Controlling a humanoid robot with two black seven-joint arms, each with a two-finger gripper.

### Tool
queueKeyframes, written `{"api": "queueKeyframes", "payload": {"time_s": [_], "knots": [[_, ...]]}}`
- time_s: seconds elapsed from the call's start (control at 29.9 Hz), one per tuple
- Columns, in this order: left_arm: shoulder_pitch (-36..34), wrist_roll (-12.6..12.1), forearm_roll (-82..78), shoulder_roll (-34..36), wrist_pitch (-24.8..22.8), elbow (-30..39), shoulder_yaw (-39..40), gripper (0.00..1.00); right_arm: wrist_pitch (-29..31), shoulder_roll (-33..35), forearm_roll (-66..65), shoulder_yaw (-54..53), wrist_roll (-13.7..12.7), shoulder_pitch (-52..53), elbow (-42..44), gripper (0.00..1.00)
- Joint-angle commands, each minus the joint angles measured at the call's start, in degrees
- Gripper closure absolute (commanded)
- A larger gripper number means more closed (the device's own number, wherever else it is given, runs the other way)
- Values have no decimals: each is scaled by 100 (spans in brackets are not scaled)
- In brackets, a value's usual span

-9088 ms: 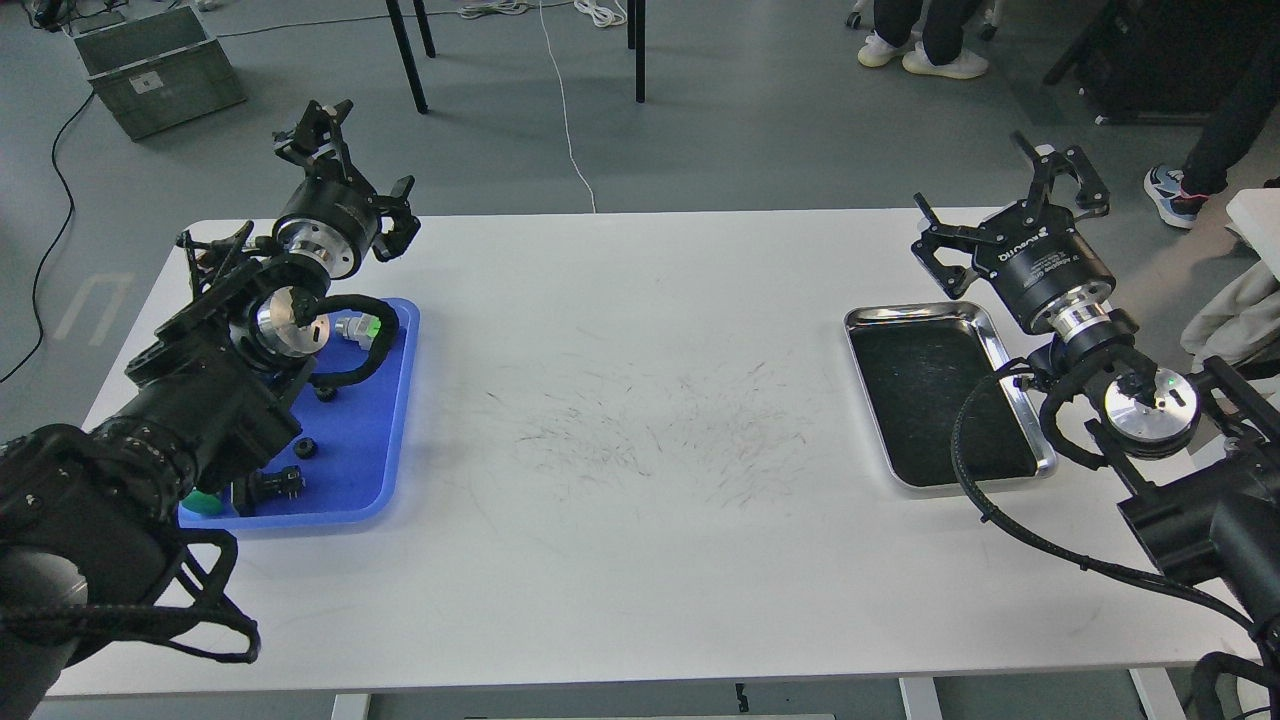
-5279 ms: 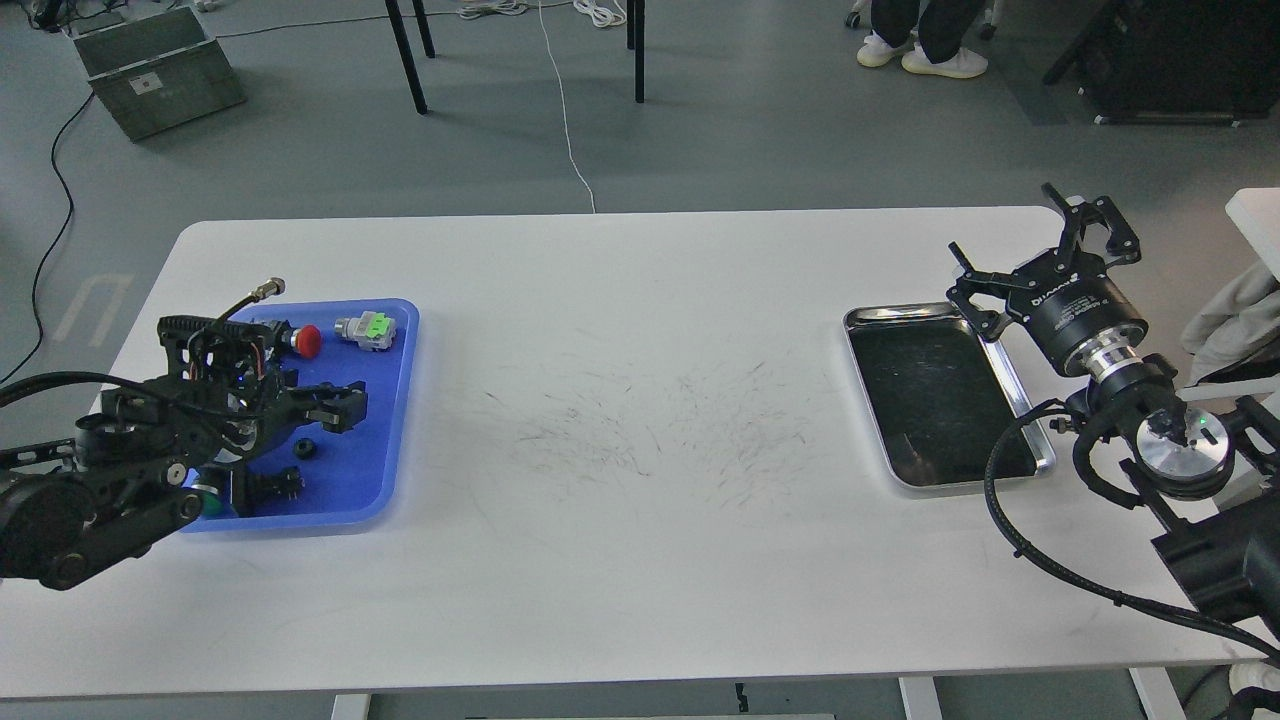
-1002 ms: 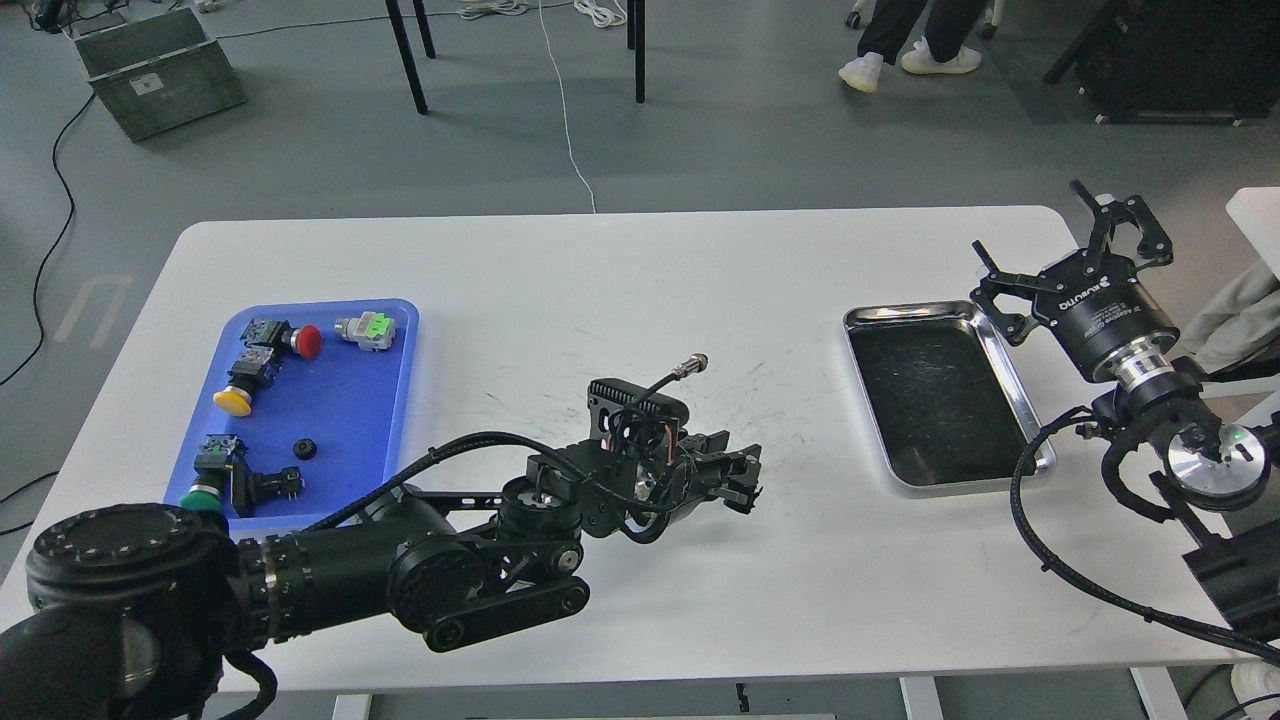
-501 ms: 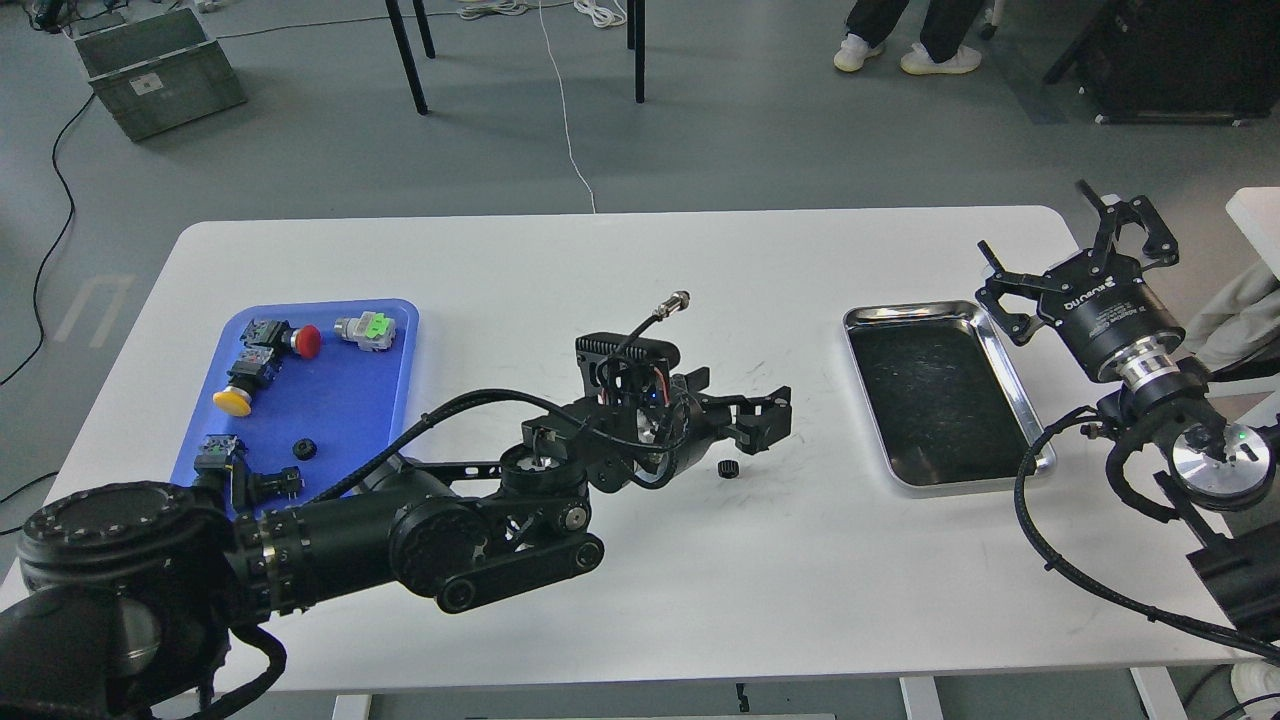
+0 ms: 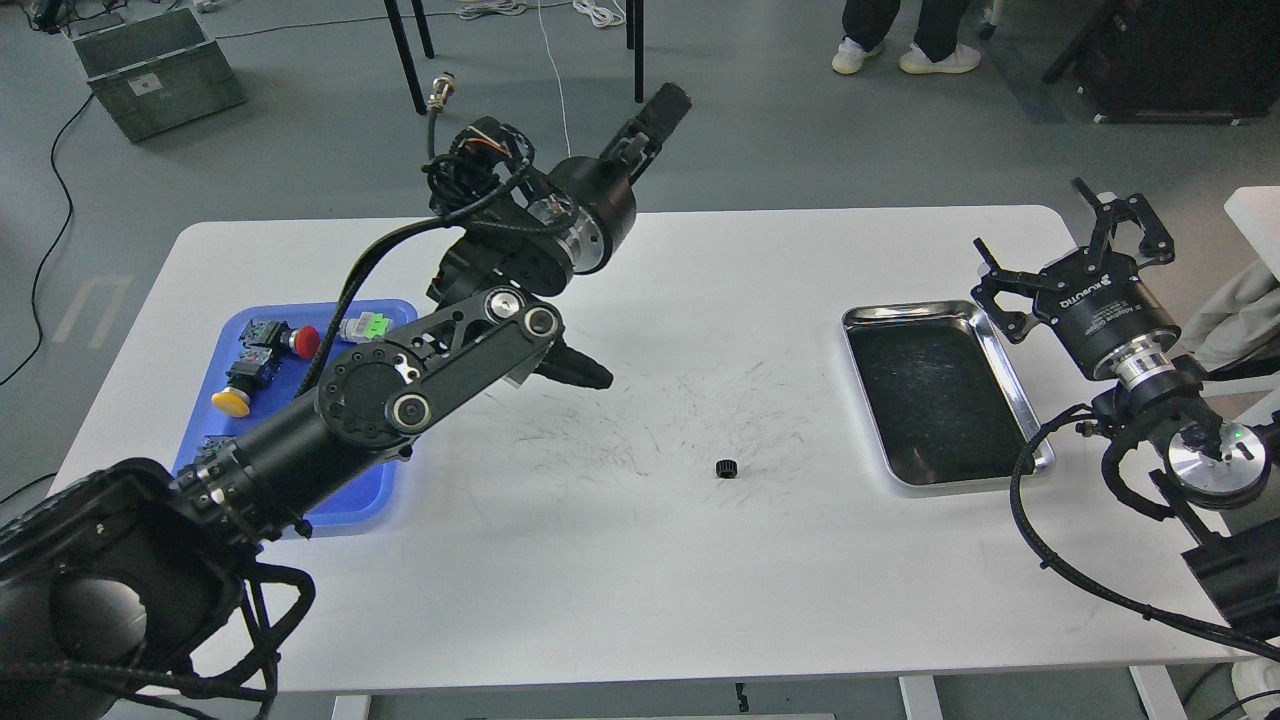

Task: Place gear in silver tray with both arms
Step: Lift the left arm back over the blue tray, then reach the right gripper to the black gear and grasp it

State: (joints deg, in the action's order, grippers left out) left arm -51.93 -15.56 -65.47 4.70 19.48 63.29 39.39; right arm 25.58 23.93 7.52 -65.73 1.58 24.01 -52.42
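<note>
1. Now the gear point(image 5: 726, 468) is seen lying alone on the desk point(image 5: 640, 580), between the two arms and nearer the silver tray point(image 5: 1000, 345), which is empty.
2. The right tool point(image 5: 1085, 245) is held spread open and empty beyond the tray; the gear lies to its left and toward the robot.
3. The left tool point(image 5: 668, 100) is raised well away, seen end-on; its opening cannot be told.
4. The right arm is judged nearer for the pickup.

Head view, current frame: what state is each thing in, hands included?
Small black gear: lying loose on the white table, left of the tray, touched by neither hand.
Shiny rectangular silver metal tray: flat, nothing in it.
Blue plastic tray: flat, partly behind the left arm, push-button parts showing in it.
Left hand: raised beyond the table's far edge, seen end-on, opening unclear.
Right hand: open, holding nothing, beside the silver tray's far right corner.
</note>
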Motion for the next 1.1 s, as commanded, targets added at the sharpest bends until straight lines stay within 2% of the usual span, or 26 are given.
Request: {"api": "queueKeyframes", "payload": {"time_s": [0.0,0.13,0.2,0.27,0.33,0.47,0.57,0.77,0.94,1.07], "knots": [[130,227,955,653,152,96,437,2,-18,-47,-5,-1,9,86,-6,1],[517,729,1957,1190,39,26,877,2,9,-47,4,60,-52,367,-23,1],[596,1009,2580,1558,-215,-105,913,2,44,-38,-5,104,-105,551,-110,1],[798,1465,3090,1779,-532,-421,930,2,9,-3,-92,183,-254,823,-286,1],[956,1721,3478,1841,-813,-633,1114,2,-18,50,-110,428,-438,1096,-392,1],[1430,1723,4032,1850,-1340,-721,2080,2,-167,164,-723,1411,-571,1939,-436,1],[1747,1757,4086,1859,-1675,-748,2213,2,-264,322,-1462,2351,-702,2624,-550,1],[1941,1951,4033,1929,-1676,-739,2214,2,-492,375,-3244,4354,-1265,4039,-1393,1],[1959,1951,4033,2026,-1693,-748,2178,2,-492,130,-4644,6472,-1283,5305,-1622,1],[1959,1951,4007,2114,-1693,-739,2100,2,-431,-371,-5101,7704,-1301,5685,-1850,1]]}}
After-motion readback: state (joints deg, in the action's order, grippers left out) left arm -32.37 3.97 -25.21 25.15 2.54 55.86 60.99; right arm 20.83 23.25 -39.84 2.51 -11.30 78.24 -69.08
